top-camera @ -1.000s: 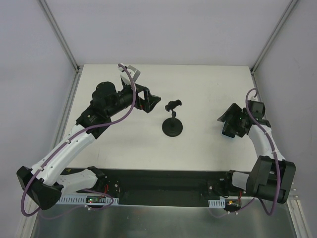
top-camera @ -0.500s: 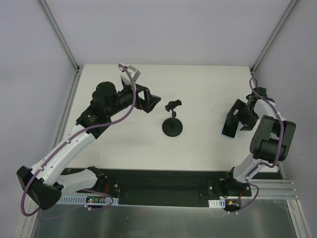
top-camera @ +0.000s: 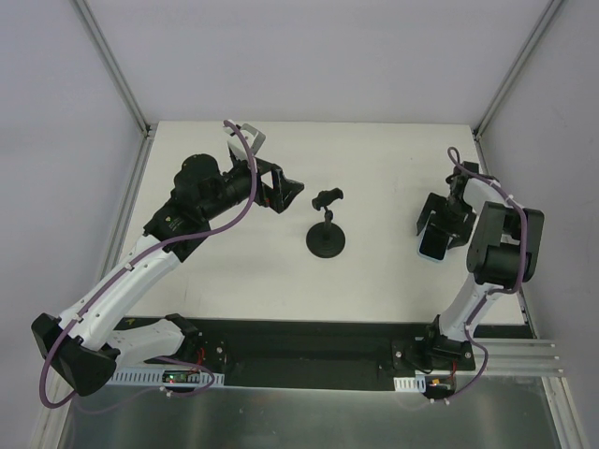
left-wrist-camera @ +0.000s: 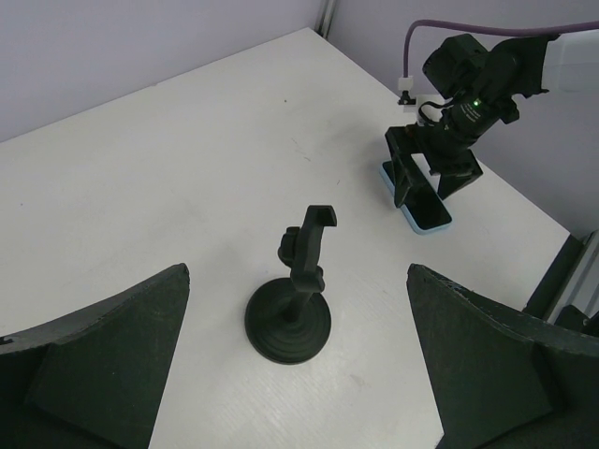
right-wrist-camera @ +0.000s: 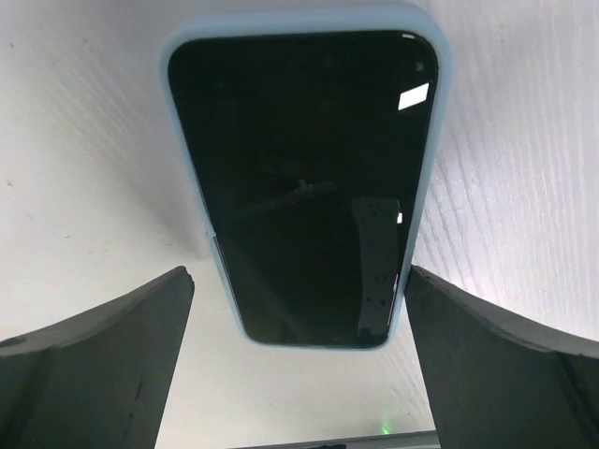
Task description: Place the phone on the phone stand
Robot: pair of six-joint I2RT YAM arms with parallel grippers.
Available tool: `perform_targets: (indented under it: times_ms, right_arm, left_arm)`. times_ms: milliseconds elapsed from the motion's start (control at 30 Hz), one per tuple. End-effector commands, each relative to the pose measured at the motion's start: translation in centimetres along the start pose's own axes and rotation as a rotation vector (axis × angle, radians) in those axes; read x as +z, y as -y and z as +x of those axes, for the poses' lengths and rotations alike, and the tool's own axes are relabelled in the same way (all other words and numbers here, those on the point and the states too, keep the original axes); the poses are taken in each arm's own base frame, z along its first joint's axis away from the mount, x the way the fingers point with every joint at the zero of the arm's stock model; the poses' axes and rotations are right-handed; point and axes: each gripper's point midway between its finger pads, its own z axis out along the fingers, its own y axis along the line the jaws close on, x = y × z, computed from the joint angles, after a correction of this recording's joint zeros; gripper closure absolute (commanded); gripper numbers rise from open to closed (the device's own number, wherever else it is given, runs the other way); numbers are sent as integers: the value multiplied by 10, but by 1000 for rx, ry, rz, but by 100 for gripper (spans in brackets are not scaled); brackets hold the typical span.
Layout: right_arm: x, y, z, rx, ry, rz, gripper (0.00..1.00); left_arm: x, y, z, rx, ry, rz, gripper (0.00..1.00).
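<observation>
The phone (right-wrist-camera: 304, 182), black screen up in a light blue case, lies flat on the white table at the right; it also shows in the top view (top-camera: 432, 250) and the left wrist view (left-wrist-camera: 423, 209). My right gripper (top-camera: 440, 224) is open and hovers just above the phone, a finger on each side, not touching it in the right wrist view (right-wrist-camera: 299, 374). The phone stand (top-camera: 326, 223) stands upright mid-table, also in the left wrist view (left-wrist-camera: 298, 290). My left gripper (top-camera: 285, 192) is open and empty, left of the stand and facing it.
Metal frame posts (top-camera: 112, 65) rise at the table's back corners and grey walls close in on both sides. A black base rail (top-camera: 299, 346) runs along the near edge. The right table edge (left-wrist-camera: 552, 271) lies just beyond the phone.
The right arm has moved, turning its gripper and lowering it over the phone. The left arm, stand and phone have stayed still.
</observation>
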Motion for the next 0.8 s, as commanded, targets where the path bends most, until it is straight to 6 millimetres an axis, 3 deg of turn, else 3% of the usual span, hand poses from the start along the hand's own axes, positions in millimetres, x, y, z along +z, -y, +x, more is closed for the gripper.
perform_targets:
  times_ms: [0,100,433,500,633,733,767]
  right_arm:
    - [-8,12,-5,-19,-19,105,4]
    - [-5,18,-6,-18,-44,171,4]
    - [5,7,-6,-49,-83,132,1]
    - [6,2,-7,-56,-74,103,9]
    - [9,0,-4,-68,-81,94,13]
    - [11,-2,-2,-80,-82,91,29]
    - [12,-1,-2,-82,-77,98,39]
  left_arm:
    - [0,4,-12,26,25,13,1]
    - [1,6,-10,21,19,23,1]
    - [6,3,-6,22,5,14,1]
    - [5,4,-7,20,7,20,1]
    - [5,4,-7,20,7,19,1]
    - [4,5,-9,21,12,24,1]
    - [3,5,-10,22,16,21,1]
